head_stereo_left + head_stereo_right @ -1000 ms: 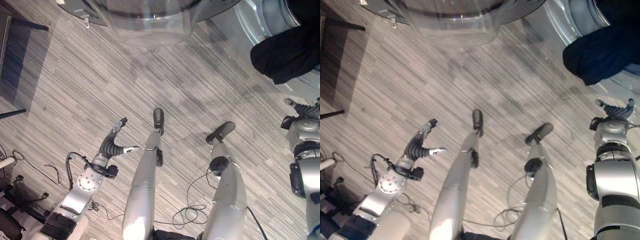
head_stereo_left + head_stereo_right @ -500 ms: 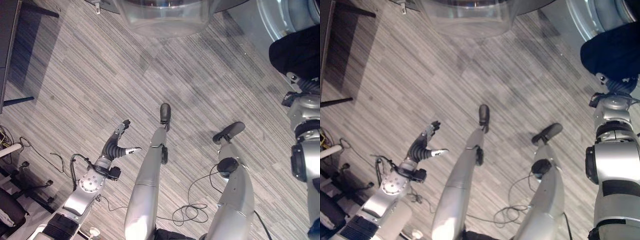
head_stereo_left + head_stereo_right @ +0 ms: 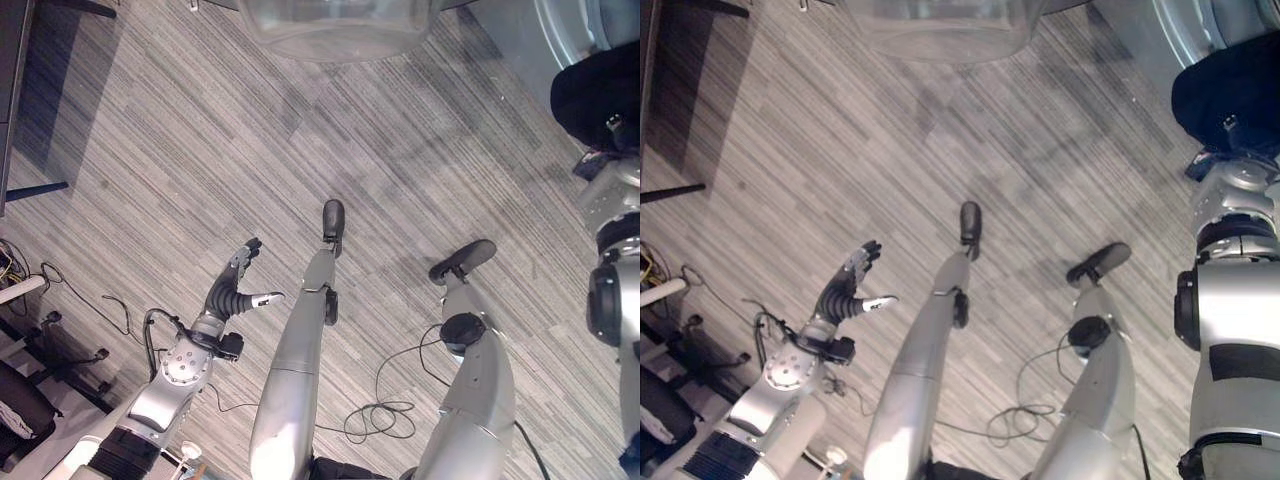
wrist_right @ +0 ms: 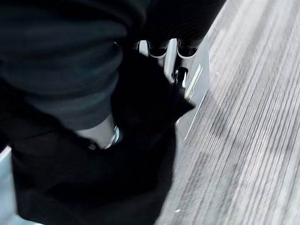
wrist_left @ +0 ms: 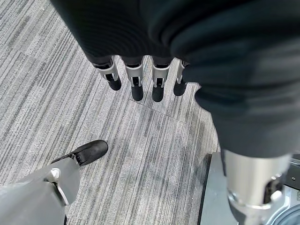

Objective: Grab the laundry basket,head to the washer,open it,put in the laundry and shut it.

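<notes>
Gripping black laundry (image 4: 140,154), right hand (image 4: 171,49); left hand (image 5: 136,79) empty.

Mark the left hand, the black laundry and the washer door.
left hand (image 3: 232,292), left eye view, on its dark cover.
black laundry (image 3: 590,95), left eye view, on the cloth.
washer door (image 3: 940,25), right eye view, on the clear bowl.

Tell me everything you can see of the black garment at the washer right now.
The black garment is soft, dark, plain cloth, bunched in a rumpled mass at the rim of the washer opening, partly hanging out over its edge. The right hand is pressed into it; in the right wrist view its fingers are sunk in the folds, so the grip cannot be judged.
</notes>
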### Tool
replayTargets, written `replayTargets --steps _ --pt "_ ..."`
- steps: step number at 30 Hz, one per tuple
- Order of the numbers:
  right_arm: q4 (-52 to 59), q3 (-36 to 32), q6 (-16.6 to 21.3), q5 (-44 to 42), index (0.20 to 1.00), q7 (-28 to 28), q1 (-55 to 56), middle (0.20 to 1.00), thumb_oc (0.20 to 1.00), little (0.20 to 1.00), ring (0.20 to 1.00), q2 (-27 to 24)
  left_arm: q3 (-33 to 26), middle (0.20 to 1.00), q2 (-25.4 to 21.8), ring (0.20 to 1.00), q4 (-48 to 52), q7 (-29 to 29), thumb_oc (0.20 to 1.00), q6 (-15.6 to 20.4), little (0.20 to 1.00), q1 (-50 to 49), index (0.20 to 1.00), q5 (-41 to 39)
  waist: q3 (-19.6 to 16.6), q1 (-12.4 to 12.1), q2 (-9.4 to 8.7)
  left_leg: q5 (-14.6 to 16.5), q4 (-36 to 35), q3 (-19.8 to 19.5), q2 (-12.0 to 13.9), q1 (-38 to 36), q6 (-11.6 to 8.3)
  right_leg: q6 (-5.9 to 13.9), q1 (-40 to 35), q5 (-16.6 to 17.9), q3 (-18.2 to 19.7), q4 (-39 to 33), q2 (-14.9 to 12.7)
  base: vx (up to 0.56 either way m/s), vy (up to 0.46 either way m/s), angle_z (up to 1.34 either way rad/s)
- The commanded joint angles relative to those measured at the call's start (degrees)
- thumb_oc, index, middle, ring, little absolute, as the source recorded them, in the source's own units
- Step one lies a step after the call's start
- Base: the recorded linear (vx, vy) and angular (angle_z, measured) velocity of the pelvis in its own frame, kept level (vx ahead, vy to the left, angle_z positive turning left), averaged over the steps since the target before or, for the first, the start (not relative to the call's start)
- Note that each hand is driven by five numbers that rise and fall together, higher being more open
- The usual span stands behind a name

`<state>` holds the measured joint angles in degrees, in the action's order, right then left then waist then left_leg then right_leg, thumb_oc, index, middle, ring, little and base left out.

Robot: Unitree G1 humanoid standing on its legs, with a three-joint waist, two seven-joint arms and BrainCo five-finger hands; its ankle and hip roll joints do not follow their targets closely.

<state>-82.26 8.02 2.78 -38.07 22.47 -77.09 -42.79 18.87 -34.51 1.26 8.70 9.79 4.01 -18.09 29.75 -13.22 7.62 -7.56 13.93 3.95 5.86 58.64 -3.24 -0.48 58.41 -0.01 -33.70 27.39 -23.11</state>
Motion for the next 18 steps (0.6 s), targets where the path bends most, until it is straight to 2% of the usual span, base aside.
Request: replayTargets --steps 1,5,8,9,10,11,14,15,16,17,18 --pt "6.4 3.0 6.8 -6.2 0.200 -0.7 1.5 0.200 0.200 0.200 0.200 -0.3 1.4 1.000 0.4 1.000 2.2 0.7 1.000 1.4 1.000 -2.9 1.000 -1.3 -3.8 -0.4 1.50 5.2 1.9 1.7 0.4 2.9 0.07 3.90 -0.4 -6.1 4.1 -3.7 5.3 0.01 0.007 -0.05" --pt "10.3 0.9 9.6 -11.7 0.200 -0.3 1.4 0.200 0.200 0.200 0.200 2.5 1.2 1.000 -0.5 1.000 1.8 0.2 1.000 1.1 1.000 -3.2 1.000 -2.1 -5.7 0.4 0.49 5.2 0.4 2.6 0.7 -0.4 -0.23 3.76 -3.1 -5.5 4.3 -5.9 6.0 0.02 0.013 -0.08" --pt "15.2 -1.4 14.1 -14.8 0.200 3.0 -0.7 0.200 0.200 0.200 0.200 1.8 1.2 1.000 -1.1 1.000 1.6 0.2 1.000 0.7 1.000 -3.5 1.000 -3.0 -7.6 0.6 0.14 5.0 -0.8 3.0 0.7 -3.2 -0.54 3.75 -5.8 -5.3 4.7 -7.6 6.5 0.03 0.009 -0.10" --pt "20.1 -3.5 17.6 -14.8 0.200 7.0 -2.2 0.200 0.200 0.200 0.200 1.3 1.4 1.000 -1.0 1.000 1.7 0.9 1.000 0.5 1.000 -3.5 1.000 -3.4 -8.2 0.9 0.22 5.1 -1.2 3.1 0.8 -4.4 -0.72 3.97 -7.0 -5.5 5.1 -8.1 6.8 0.02 0.018 -0.23" --pt "32.8 -6.0 21.4 -6.8 0.200 15.0 -2.4 0.200 0.200 0.200 0.200 0.9 2.5 1.000 -1.1 1.000 1.3 1.7 1.000 0.1 1.000 -3.6 1.000 -3.6 -8.7 0.9 0.49 4.7 -2.2 3.2 0.5 -6.6 -0.70 4.07 -9.2 -5.5 5.1 -9.3 7.2 0.02 0.009 -0.21" --pt "35.9 -5.7 20.7 -2.5 0.200 17.8 -2.6 0.200 0.200 0.200 0.200 -0.4 3.0 1.000 -1.2 1.000 1.1 1.6 1.000 0.3 1.000 -3.9 1.000 -4.2 -9.0 0.8 0.54 4.5 -2.4 3.2 0.3 -7.1 -0.69 4.12 -9.9 -5.5 4.8 -9.4 7.1 0.00 -0.018 -0.15" --pt "38.0 -0.2 12.4 13.9 0.200 25.4 -5.0 0.200 0.200 0.200 0.200 -7.2 4.0 1.000 -1.9 1.000 1.7 1.1 1.000 1.1 1.000 -5.0 1.000 -5.1 -9.3 0.2 0.84 4.1 -2.4 2.7 0.1 -8.5 -0.63 4.26 -11.0 -6.1 4.6 -8.4 6.7 0.00 -0.030 -0.08" --pt "36.8 4.9 7.4 22.4 0.360 25.3 -4.6 0.360 0.360 0.360 0.360 -10.7 4.2 1.000 -2.2 1.000 2.1 0.3 1.000 1.6 1.000 -5.4 1.000 -5.1 -8.9 0.2 0.90 4.0 -2.3 2.6 0.0 -8.9 -0.46 4.29 -10.7 -6.0 4.7 -7.7 6.5 -0.03 -0.011 0.09" --pt "34.4 6.8 6.1 23.0 0.699 23.1 -4.2 0.699 0.699 0.699 0.699 -11.3 4.3 1.000 -2.2 1.000 2.2 -0.1 1.000 1.9 1.000 -5.1 1.000 -5.1 -8.6 0.3 0.91 4.0 -2.1 2.7 0.1 -8.8 -0.40 4.34 -10.5 -5.9 4.8 -7.2 6.2 -0.05 -0.007 0.13" --pt "28.3 9.9 5.6 20.7 1.000 18.7 -5.3 1.000 1.000 1.000 1.000 -12.1 4.6 1.000 -2.5 1.000 2.2 -0.4 1.000 2.2 1.000 -4.5 1.000 -5.2 -8.3 0.2 0.64 4.1 -1.9 3.1 0.2 -8.7 -0.35 4.42 -9.9 -5.7 5.2 -6.7 5.9 -0.06 -0.010 0.15" --pt "20.2 12.9 3.8 18.1 1.000 12.2 -5.5 1.000 1.000 1.000 1.000 -11.9 4.5 1.000 -2.8 1.000 2.2 -1.2 1.000 2.2 1.000 -3.8 1.000 -5.0 -8.0 0.3 0.37 4.1 -1.8 3.3 0.3 -8.3 -0.30 4.39 -9.4 -5.5 5.2 -6.4 5.7 -0.05 -0.008 0.09"
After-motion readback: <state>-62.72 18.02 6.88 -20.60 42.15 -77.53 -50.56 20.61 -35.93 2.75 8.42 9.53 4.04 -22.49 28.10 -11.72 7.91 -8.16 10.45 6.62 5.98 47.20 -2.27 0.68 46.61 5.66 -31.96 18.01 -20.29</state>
